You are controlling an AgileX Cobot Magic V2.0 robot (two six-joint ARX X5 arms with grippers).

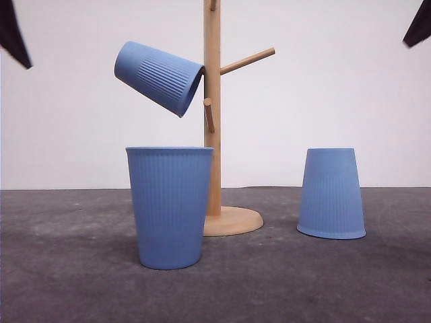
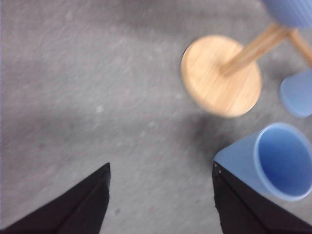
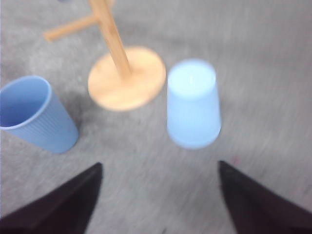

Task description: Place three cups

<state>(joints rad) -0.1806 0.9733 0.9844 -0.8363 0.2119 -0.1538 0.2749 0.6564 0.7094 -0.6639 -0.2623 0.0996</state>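
Note:
One light-blue ribbed cup hangs tilted, mouth first, on a left peg of the wooden stand. A second cup stands upright on the table in front of the stand's base, left of the post. A third cup stands upside down to the right of the stand. My left gripper is open above the table with nothing between its fingers, and the upright cup lies just beside one finger. My right gripper is open too, high over bare table short of the inverted cup.
The stand's round base rests on the grey table, and one peg pointing up to the right is bare. A white wall is behind. Bare table lies at the left and front.

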